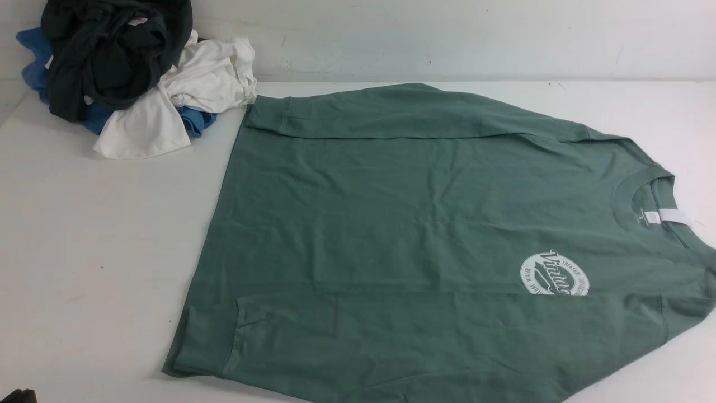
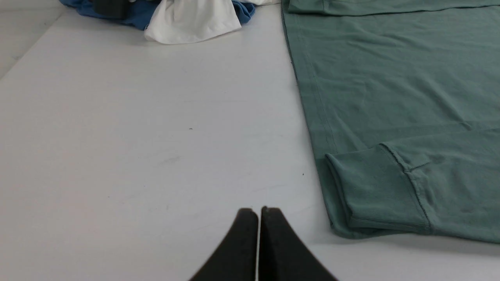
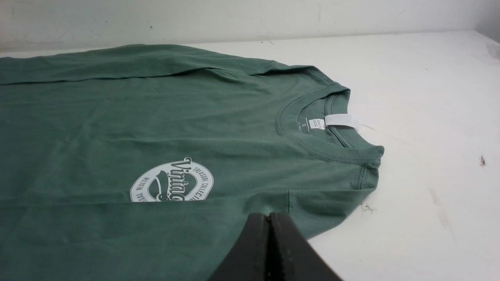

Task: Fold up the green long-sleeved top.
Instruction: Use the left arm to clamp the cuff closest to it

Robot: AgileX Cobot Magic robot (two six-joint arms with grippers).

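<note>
The green long-sleeved top [image 1: 391,224] lies flat on the white table [image 1: 84,252], neck to the right and hem to the left. Both sleeves are laid lengthwise over the body. Its white round logo [image 1: 554,274] is half covered by the near sleeve, and the white neck label [image 1: 668,217] shows. In the left wrist view my left gripper [image 2: 258,210] is shut over bare table, a little left of the near ribbed cuff [image 2: 375,191]. In the right wrist view my right gripper [image 3: 269,214] is shut above the near shoulder of the top [image 3: 156,117], with nothing seen between its fingers.
A pile of bunched garments sits at the back left: black [image 1: 112,50], white [image 1: 184,89] and blue [image 1: 33,61]. It almost touches the far cuff [image 1: 268,115]. A pale wall [image 1: 447,33] closes the table's far side.
</note>
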